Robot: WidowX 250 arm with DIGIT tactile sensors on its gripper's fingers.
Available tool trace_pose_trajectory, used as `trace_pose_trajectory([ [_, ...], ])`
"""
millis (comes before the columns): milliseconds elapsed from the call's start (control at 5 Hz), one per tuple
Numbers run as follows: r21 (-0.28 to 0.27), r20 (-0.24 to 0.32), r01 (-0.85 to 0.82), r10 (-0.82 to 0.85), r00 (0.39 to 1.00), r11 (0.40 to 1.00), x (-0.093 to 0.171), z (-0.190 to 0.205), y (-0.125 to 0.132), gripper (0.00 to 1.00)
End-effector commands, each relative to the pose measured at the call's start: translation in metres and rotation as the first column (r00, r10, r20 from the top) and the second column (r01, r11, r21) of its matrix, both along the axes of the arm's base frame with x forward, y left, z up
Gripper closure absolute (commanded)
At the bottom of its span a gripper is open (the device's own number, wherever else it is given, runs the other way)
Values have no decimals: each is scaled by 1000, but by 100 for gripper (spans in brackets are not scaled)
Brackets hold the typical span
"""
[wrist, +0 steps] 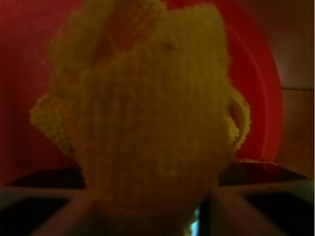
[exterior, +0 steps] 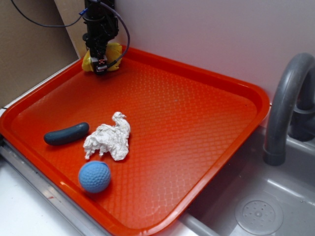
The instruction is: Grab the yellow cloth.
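Orange plastic tray [exterior: 197, 113] with a waffled floor fills the desk beside a grey sink [exterior: 261, 206] and its curved faucet [exterior: 285, 98], under a pale wall. At the tray's far corner the pincer [exterior: 100, 66] is clamped on the yellow cloth [exterior: 114, 51], which fills the wrist view. Nearer lie a crumpled white paper wad [exterior: 108, 140], a dark grey oblong piece [exterior: 66, 133] and a blue ball [exterior: 94, 176].

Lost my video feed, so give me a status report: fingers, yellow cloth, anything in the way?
Gripper at tray's far corner, fingers shut on yellow cloth. Cloth fills wrist view. Paper wad, blue ball, dark oblong piece sit well clear, near front edge.
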State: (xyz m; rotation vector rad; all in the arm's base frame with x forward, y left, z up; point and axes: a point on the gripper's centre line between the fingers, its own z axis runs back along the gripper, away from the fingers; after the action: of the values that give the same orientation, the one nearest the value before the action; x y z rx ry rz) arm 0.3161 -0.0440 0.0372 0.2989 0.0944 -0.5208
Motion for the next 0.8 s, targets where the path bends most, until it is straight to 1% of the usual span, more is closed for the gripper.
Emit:
trace_pose_trajectory([
  [0, -105, 47, -245, 251, 967, 964, -34, 87, -34, 100],
  [200, -47, 72, -267, 270, 960, 963, -59, 110, -50, 100],
  [400, -96, 67, -299, 306, 950, 949, -88, 149, -79, 100],
  [600, -271, 11, -364, 381, 925, 891, -108, 190, -81, 100],
])
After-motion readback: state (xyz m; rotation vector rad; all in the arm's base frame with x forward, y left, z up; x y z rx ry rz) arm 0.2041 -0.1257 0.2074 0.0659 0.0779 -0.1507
